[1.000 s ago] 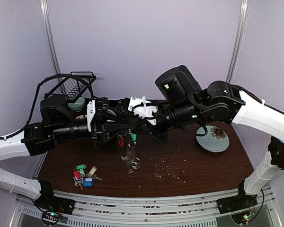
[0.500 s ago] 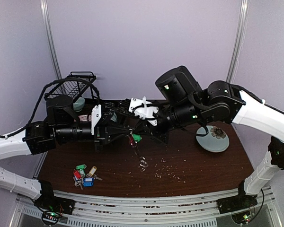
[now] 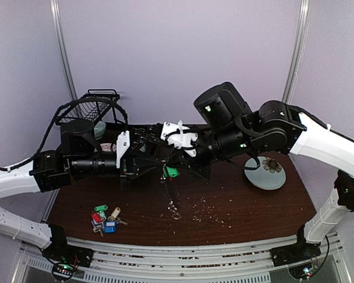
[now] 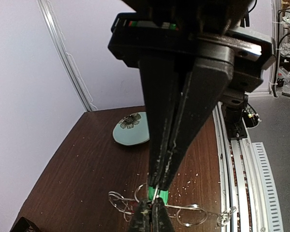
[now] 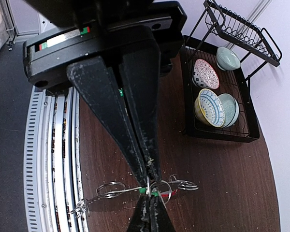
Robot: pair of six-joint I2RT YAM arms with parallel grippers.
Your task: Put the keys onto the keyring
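Our left jaws pressed together on the green-tagged key [image 4: 157,194]; the wire keyring [image 4: 191,214] stretched just below their tips, a flowered plate [image 4: 131,128] beyond them.

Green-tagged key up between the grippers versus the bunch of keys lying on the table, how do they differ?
The green-tagged key is held in the air where the shut left gripper and right gripper meet; the bunch of keys lies on the table. The held key has the keyring dangling beneath it and a green tag; the bunch mixes green, red, blue and tan tags. Both are small keys with coloured plastic tags.
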